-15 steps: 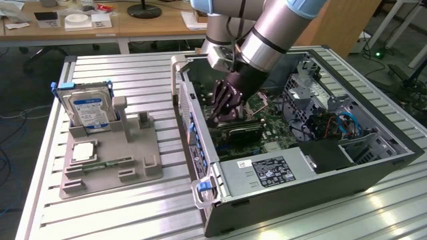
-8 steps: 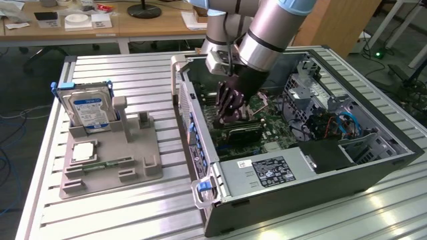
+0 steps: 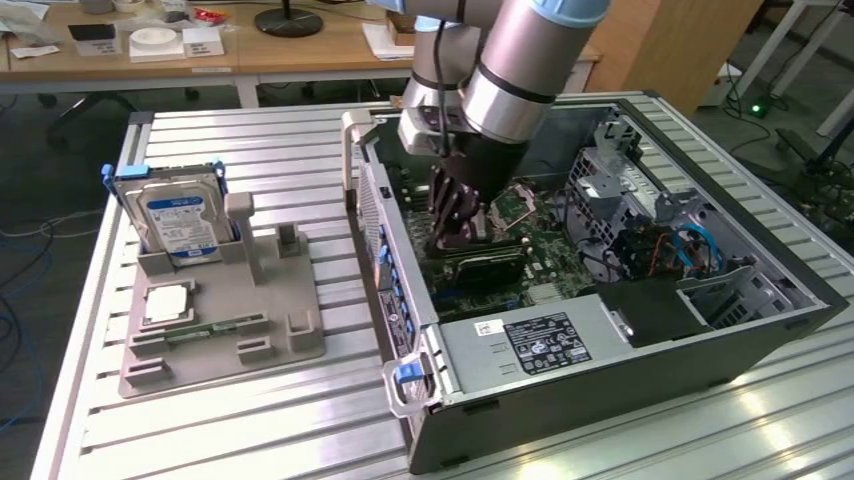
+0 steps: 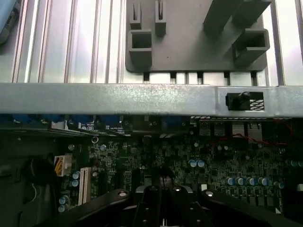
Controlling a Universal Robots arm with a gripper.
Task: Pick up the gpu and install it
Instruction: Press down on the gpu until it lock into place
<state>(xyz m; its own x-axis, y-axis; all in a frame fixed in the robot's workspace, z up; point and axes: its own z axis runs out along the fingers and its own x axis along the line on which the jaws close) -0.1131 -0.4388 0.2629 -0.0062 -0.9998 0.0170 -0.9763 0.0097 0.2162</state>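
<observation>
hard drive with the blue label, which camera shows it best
The exterior view: the hard drive stands upright in the gray holder on the slatted table, label facing the camera, at that view's left. The wrist view gives the holder's slots beyond the computer case wall, and at most a blue sliver at the frame edge.

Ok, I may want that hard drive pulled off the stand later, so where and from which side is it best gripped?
Probably by its upper part, coming down from above and closing across the two broad faces. The hard drive stands on edge in the grey holder, which hides its lower edge, so the top half is the part left free. The faces are flat and parallel, which should suit a pinch.
</observation>
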